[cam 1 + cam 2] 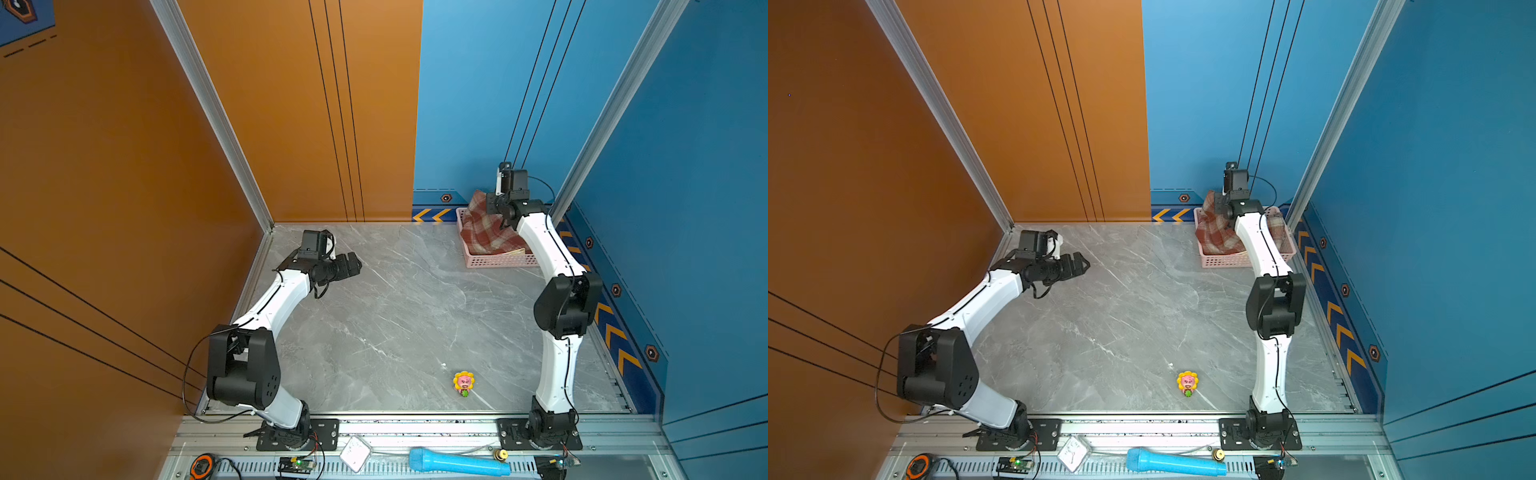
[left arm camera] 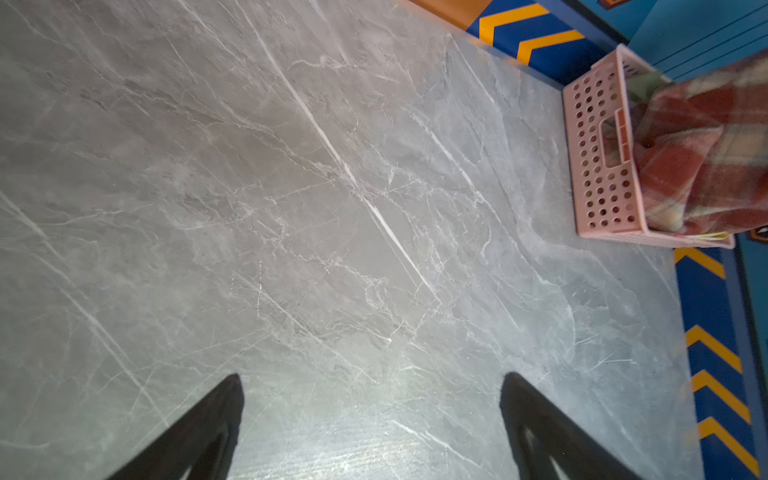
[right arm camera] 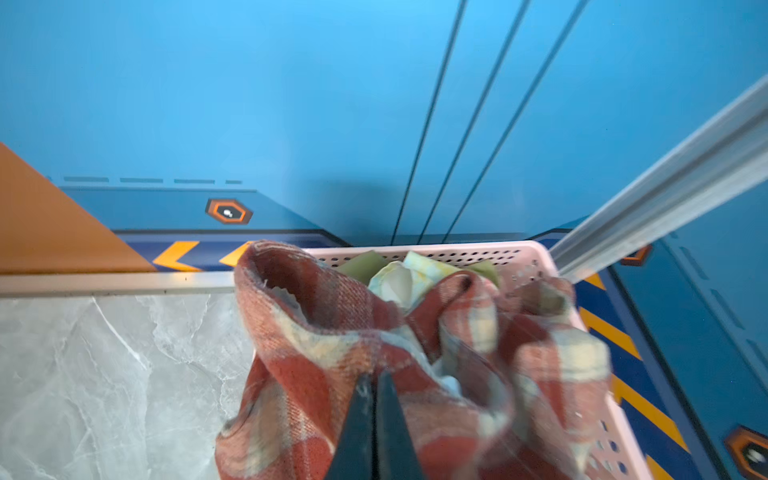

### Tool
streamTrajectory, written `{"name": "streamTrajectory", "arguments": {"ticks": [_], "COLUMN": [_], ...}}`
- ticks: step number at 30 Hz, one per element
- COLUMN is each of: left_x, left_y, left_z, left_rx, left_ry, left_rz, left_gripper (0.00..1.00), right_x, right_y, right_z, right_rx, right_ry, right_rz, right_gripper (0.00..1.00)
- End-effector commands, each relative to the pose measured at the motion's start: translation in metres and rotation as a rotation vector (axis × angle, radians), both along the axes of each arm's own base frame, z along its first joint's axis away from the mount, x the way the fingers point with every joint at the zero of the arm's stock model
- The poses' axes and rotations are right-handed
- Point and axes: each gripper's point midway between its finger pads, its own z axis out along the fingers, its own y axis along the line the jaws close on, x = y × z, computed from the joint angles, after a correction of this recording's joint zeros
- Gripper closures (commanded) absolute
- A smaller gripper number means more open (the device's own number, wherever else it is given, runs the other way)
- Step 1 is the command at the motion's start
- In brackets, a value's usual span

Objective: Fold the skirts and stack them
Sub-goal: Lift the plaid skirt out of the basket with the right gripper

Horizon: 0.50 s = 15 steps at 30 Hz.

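Three skirts sit in the pink perforated basket [image 1: 498, 261] at the table's far right corner. The red-and-cream plaid skirt [image 3: 316, 374] lies on top, bunched and draped over the basket's left rim. Behind it, in the right wrist view, the pastel floral skirt [image 3: 399, 278] and the olive green skirt [image 3: 361, 262] show only in part. The right gripper [image 3: 374, 379] has its jaws pressed together, pinching a fold of the plaid skirt. The left gripper [image 2: 372, 378] hovers over the bare grey marble table [image 1: 395, 311], jaws spread wide and holding nothing, well apart from the basket. A small sunflower toy [image 1: 464, 383] stands near the table's front edge.
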Motion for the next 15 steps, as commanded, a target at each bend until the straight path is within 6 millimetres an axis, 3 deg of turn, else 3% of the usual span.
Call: {"name": "streamTrajectory", "arguments": {"ticks": [1,4,8,11,15], "left_x": [0.006,0.001,-0.005,-0.005,-0.003], "left_y": [-0.002,-0.001,-0.003,-0.001,0.012], "left_z": [0.01,0.017,0.026,0.03,0.036], "left_rx": [-0.087,-0.041,0.015,0.024,0.016], "left_ry": [-0.019,-0.052,-0.092,-0.107,-0.118], "left_rz": [0.001,0.001,-0.007,-0.006,0.028], "left_gripper": [0.03,0.03,0.03,0.03,0.03], "right_x": [-0.028,-0.037,-0.054,-0.077,-0.116], "right_y": [-0.037,-0.035,-0.008,0.03,0.097], "right_z": [0.071,0.104,0.15,0.189,0.237], "right_rx": [0.095,0.113,0.096,0.075,0.029], "right_ry": [-0.155,-0.229,-0.294,-0.363,-0.459], "right_rz": [-0.116,-0.105,-0.052,0.024,0.138], "right_gripper": [1.0,1.0,1.0,1.0,1.0]}}
